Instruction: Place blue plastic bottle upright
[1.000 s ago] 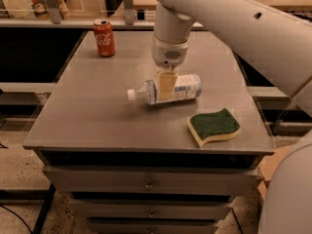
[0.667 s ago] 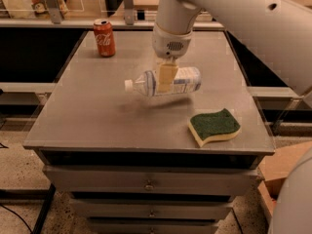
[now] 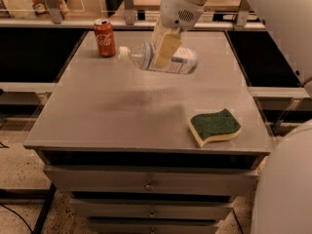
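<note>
My gripper (image 3: 163,57) is over the back middle of the table (image 3: 112,116), clamped on the bottle (image 3: 184,62). It's sideways, up off the surface, cap end toward the can (image 3: 104,38) at back left. Sponge (image 3: 214,126) sits front right, drawers (image 3: 146,182) underneath.

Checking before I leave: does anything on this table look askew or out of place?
Only the blue plastic bottle: it is on its side, cap toward the red can, clamped in the gripper above the table.
</note>
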Tool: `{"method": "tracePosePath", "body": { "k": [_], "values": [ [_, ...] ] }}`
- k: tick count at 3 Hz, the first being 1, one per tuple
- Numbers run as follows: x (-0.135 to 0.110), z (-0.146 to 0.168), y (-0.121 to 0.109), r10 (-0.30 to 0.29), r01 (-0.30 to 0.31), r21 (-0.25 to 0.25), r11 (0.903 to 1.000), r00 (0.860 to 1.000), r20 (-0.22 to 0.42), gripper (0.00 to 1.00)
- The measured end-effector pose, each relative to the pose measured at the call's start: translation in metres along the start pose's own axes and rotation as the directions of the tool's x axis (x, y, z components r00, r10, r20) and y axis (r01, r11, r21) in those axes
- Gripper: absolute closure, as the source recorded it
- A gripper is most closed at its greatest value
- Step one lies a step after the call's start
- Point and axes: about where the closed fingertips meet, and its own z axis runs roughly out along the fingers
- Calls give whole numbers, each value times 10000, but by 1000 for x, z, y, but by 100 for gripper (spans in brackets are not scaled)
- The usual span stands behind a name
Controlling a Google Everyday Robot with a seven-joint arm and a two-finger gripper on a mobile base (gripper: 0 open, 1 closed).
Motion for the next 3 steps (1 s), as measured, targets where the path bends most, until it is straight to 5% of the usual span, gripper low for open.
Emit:
{"method": "tracePosePath", "body": {
  "k": [1,2,3],
  "values": [
    [-13,-18,-19,441,-475,104,9988,9751,2175,100],
    [-21,-26,-26,828,-855,-134,9963,8969,4344,100],
    [-22,-32,-26,1084,-1198,-221,9926,7861,6085,100]
  ]
}}
